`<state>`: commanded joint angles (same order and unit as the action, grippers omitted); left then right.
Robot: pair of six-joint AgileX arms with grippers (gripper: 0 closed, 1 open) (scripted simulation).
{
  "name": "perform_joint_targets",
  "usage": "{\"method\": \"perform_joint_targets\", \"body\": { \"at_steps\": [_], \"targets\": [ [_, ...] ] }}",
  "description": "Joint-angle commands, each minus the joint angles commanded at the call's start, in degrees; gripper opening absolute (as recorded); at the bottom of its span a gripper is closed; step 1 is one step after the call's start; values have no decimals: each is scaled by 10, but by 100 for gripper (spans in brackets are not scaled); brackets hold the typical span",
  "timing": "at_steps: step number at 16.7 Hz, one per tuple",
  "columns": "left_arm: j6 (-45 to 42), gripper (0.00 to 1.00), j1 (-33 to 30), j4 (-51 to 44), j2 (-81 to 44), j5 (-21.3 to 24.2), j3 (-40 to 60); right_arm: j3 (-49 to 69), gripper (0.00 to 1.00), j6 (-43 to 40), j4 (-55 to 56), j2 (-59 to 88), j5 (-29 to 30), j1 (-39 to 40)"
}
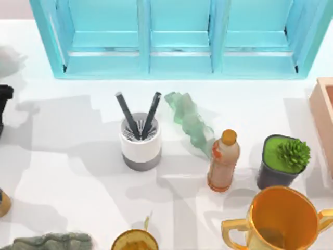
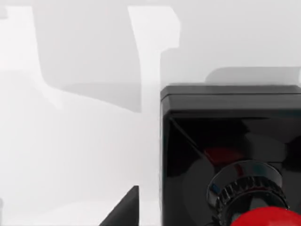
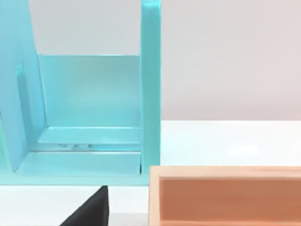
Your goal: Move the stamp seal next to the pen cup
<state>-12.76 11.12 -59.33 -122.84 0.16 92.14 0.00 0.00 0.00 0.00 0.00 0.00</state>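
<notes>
Right now the left wrist view looks down on the stamp seal point(image 2: 230, 155) at very close range: its black square block base sits flat on the white table point(image 2: 84, 132), the ribbed black neck rises from the middle of the block, and the glossy red ball knob pokes in at the frame's edge, directly under the camera. One dark fingertip point(image 2: 123, 211) of the left claw shows as a wedge just beside the block, on the table side of it and apart from its wall. Whether the left claw is released or clenched cannot be told, since the other finger is out of frame.

From above, a black piece of the left arm point(image 1: 4, 101) sits at the far left edge of the table point(image 1: 62, 172). The pen cup point(image 1: 140, 140) stands well to the right of that arm, near the table's middle: a white cylinder with a grey bottom band and two black pens leaning apart out of its slotted top.

To the right of the cup lie a pale green crumpled thing point(image 1: 190, 122), an orange bottle point(image 1: 223, 161), a dark pot with a green plant point(image 1: 283, 161) and a golden two-handled cup point(image 1: 283, 221). A turquoise shelf unit point(image 1: 177, 41) runs along the back.

The right wrist view faces a turquoise compartment point(image 3: 89, 117) and a wooden box point(image 3: 225, 193), with one dark fingertip point(image 3: 91, 209) of the right claw low in frame; its state cannot be told.
</notes>
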Motion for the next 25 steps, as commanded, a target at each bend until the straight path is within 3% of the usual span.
{"method": "perform_joint_targets", "body": {
  "at_steps": [8,19,25],
  "targets": [
    [0,2,0,0,0,0,0,0,100,0,0,0,0,0],
    [6,0,-8,-9,0,0,9,0,100,0,0,0,0,0],
    [106,0,-109,-171,8,0,155,0,100,0,0,0,0,0]
  ]
}}
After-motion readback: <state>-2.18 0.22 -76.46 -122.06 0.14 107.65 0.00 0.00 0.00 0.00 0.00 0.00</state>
